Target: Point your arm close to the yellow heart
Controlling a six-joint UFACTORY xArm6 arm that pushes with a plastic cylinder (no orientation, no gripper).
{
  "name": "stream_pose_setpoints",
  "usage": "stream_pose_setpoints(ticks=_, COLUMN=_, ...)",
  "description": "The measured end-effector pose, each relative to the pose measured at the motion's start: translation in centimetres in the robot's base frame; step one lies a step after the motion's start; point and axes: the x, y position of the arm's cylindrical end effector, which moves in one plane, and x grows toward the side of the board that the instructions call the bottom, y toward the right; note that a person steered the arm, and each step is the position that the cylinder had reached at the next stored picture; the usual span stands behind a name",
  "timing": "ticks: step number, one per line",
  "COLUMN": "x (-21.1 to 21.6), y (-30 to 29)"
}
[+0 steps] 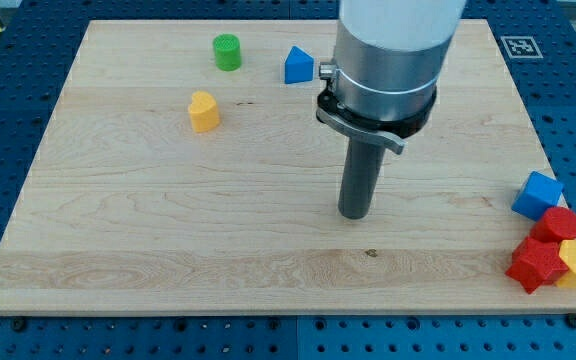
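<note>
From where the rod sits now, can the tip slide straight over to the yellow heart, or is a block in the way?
Probably yes. My tip sits mid-board, and the yellow heart lies toward the view's upper left with bare wood between them.

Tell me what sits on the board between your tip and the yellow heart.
Nothing: in the camera view, only bare wood lies between my tip and the yellow heart, which is up and to the view's left.

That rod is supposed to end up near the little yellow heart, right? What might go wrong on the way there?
My tip stands mid-board, well to the right of and below the yellow heart-shaped block.

1. Coming in too far, it may nudge the heart, which should stay put.
2. Drifting toward the view's top, it might bump the green cylinder block or the blue block, which sit close by.
</note>
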Motion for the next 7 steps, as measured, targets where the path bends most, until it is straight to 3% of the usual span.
stream_pose_setpoints(ticks=7, x=-2.0, y=-7.2)
